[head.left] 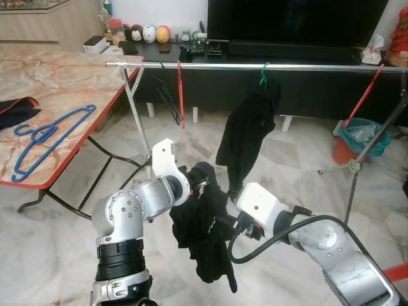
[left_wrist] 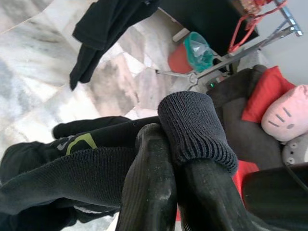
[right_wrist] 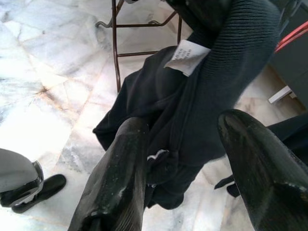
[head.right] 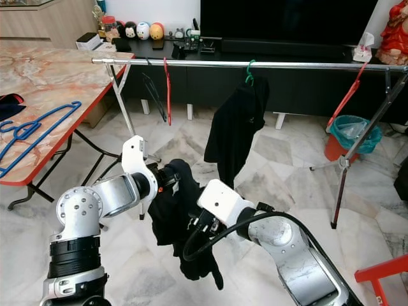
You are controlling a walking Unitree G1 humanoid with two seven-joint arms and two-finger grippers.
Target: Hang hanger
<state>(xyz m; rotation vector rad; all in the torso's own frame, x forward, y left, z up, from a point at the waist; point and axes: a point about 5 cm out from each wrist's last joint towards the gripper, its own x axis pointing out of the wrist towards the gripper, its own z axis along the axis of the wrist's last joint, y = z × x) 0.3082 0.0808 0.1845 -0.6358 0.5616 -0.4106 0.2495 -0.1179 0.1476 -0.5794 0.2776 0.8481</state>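
Left tool: pressed together, pinching the ribbed hem of the black knit garment, lower centre, so it hangs free | right tool: spread astride its folds | your target, the silver metal rail, spans the upper frame.

left claw | clamped on black garment's ribbed hem | marble floor

Head stereo pair: looks forward and down from above both arms; both eyes share the rail across the upper frame and the table at left. Wrist views: close-up along each gripper's fingers at the black garment.
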